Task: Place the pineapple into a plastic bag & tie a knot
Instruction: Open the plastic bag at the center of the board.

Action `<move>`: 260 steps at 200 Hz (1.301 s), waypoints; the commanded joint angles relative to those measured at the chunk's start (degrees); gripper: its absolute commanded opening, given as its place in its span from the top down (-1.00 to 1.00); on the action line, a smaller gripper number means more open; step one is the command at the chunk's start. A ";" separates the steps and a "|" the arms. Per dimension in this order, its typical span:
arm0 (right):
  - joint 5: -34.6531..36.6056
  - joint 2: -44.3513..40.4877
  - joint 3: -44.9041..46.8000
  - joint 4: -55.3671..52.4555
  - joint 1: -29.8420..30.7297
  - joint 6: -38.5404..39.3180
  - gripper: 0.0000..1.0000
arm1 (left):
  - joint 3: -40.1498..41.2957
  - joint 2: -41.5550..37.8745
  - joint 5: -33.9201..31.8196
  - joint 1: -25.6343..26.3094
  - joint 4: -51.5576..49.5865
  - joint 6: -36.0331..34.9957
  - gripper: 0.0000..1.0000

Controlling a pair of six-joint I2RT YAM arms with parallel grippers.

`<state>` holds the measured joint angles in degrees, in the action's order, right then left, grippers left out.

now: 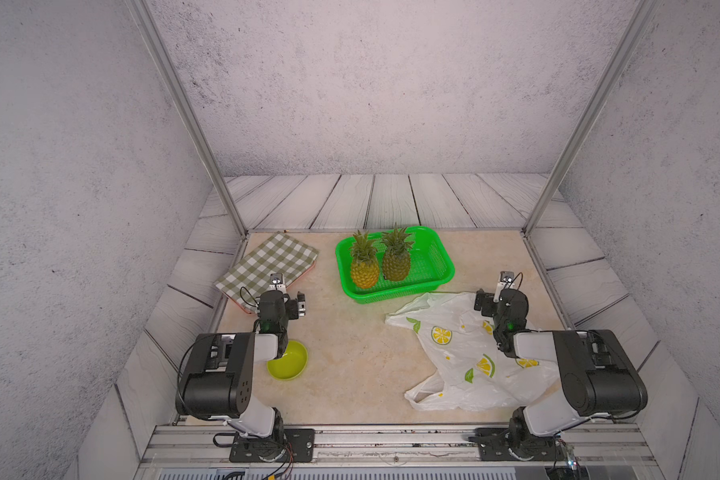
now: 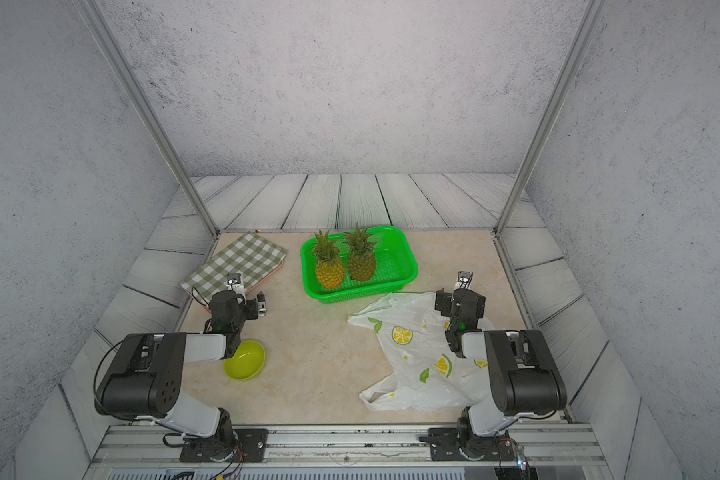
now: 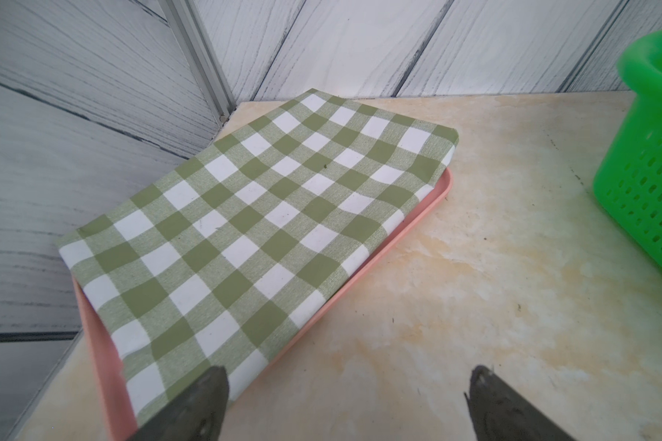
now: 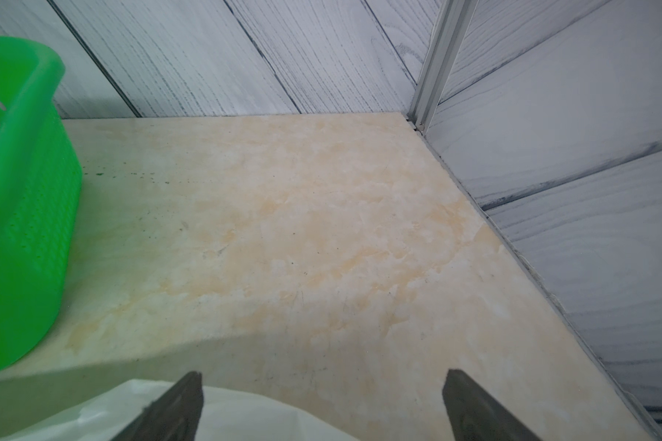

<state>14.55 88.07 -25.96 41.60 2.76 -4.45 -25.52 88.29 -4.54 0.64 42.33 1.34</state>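
My left gripper point(image 3: 346, 378) and right gripper point(image 4: 323, 378) hang open, empty; bag point(image 1: 454, 353) at 4 o'clock looks flat-shut, so the pineapple point(image 1: 364, 270) might snag.

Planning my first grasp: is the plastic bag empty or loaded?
Empty and untied: the plastic bag lies flat on the table; both pineapples stand in the basket.

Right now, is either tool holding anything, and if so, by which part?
Nothing is held. The left tool and right tool both stand open and empty; the plastic bag lies loose on the table.
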 commanded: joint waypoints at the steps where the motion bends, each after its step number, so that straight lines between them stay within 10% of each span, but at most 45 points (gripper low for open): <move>1: 1.83 -4.80 -5.58 -12.45 -0.08 -1.49 -0.98 | -2.29 -5.43 3.82 -0.52 -5.98 -0.83 -0.99; 43: 8.91 -12.54 -18.00 -40.81 -0.13 -16.02 -0.98 | -8.15 -17.37 1.06 -0.18 -26.79 11.18 -0.99; 76: -7.23 -19.22 -25.20 -56.64 -0.20 -21.18 -0.78 | -14.12 -24.70 0.69 -0.19 -40.21 24.50 -1.00; 129: -27.79 -22.85 -31.44 -79.26 5.50 -23.60 -0.20 | -22.74 -29.05 30.34 0.97 -60.06 32.85 -0.08; 204: -13.24 -18.18 -30.65 -94.90 34.30 -26.19 -0.34 | -10.86 -41.69 32.64 7.27 -70.66 36.17 0.01; 260: -5.21 -9.17 -30.62 -95.01 44.74 -28.52 -0.58 | -5.97 -43.56 31.43 9.84 -66.68 39.58 0.00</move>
<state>3.55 75.59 -56.69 -51.86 44.99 -31.20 -32.95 45.15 27.29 9.91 -26.55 39.07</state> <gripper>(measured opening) 0.789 0.498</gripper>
